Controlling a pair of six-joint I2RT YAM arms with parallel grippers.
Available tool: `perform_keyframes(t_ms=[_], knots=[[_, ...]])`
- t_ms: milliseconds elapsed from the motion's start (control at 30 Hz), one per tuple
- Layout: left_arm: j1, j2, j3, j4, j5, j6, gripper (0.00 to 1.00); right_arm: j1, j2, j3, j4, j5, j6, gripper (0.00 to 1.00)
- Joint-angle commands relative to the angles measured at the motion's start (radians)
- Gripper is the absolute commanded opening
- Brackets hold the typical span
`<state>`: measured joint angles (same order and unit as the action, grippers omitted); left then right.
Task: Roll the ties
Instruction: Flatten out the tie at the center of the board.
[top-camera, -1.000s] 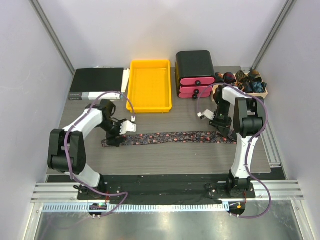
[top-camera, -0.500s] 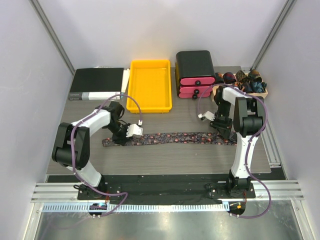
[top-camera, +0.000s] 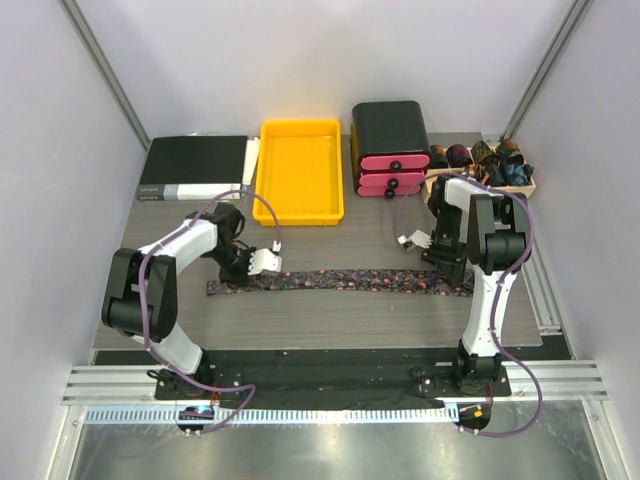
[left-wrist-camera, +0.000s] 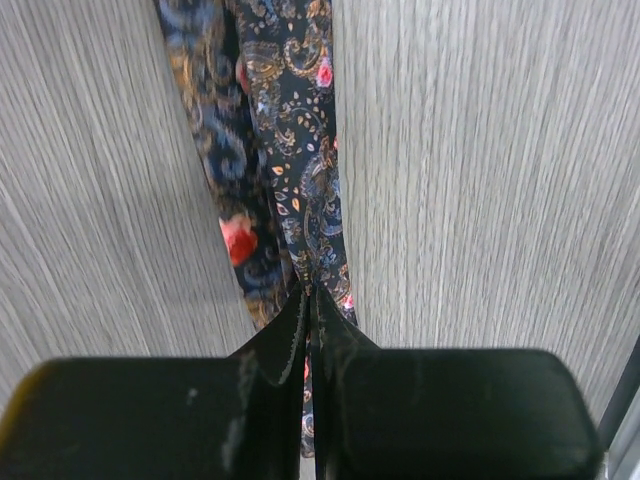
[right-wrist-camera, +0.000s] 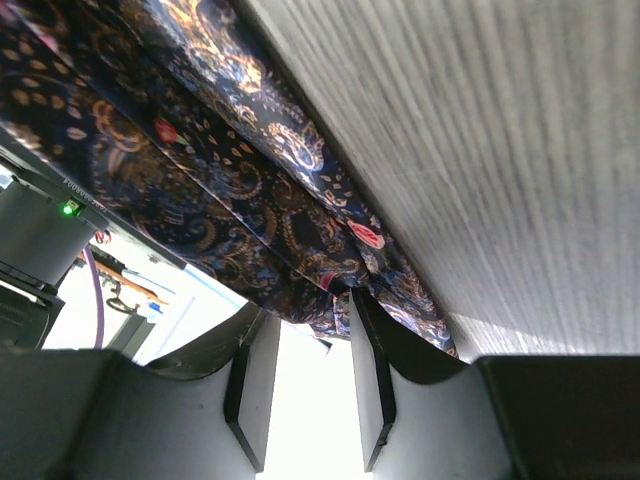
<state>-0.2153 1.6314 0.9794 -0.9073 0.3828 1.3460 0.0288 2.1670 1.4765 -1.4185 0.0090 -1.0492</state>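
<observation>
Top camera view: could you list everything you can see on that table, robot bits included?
tie: one, dark with red-orange speckles, stretched flat across mid-table
tray: one, yellow, back centre
drawer box: one, black with pink drawers, right of the tray
flat box: one, black, back left
crate: one, tan, holding dark rolled bundles, back right
table: one, grey wood-grain
left gripper: black, shut on the tie's left end
right gripper: black, open at its right end
</observation>
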Motion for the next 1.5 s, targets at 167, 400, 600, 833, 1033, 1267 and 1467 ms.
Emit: perform_keyframes(t_ms=[167,400,600,833,1033,1267,1467], knots=[[0.044,0.014,0.059,-0.033,-0.051,0.036,0.0,-0.012,0.011,-0.033,0.087,0.054,-0.048,0.4],[0.063,0.048,0.085,-0.028,-0.059,0.048,0.12,-0.015,-0.012,-0.01,0.082,0.048,-0.051,0.41],[0.068,0.004,0.087,-0.07,-0.039,0.051,0.38,-0.017,-0.079,0.08,0.007,0.01,-0.066,0.67],[0.085,-0.054,0.081,-0.067,0.016,-0.025,0.52,-0.061,-0.127,0.215,-0.088,-0.082,-0.067,0.68],[0.083,-0.076,0.065,-0.027,0.05,-0.074,0.55,-0.066,-0.108,0.16,-0.071,-0.053,-0.066,0.61],[0.085,-0.076,0.051,-0.018,0.057,-0.087,0.56,-0.069,-0.099,0.127,-0.013,-0.035,-0.069,0.66],[0.083,-0.077,0.031,0.005,0.062,-0.093,0.56,-0.067,-0.122,0.048,-0.01,-0.015,-0.097,0.59]])
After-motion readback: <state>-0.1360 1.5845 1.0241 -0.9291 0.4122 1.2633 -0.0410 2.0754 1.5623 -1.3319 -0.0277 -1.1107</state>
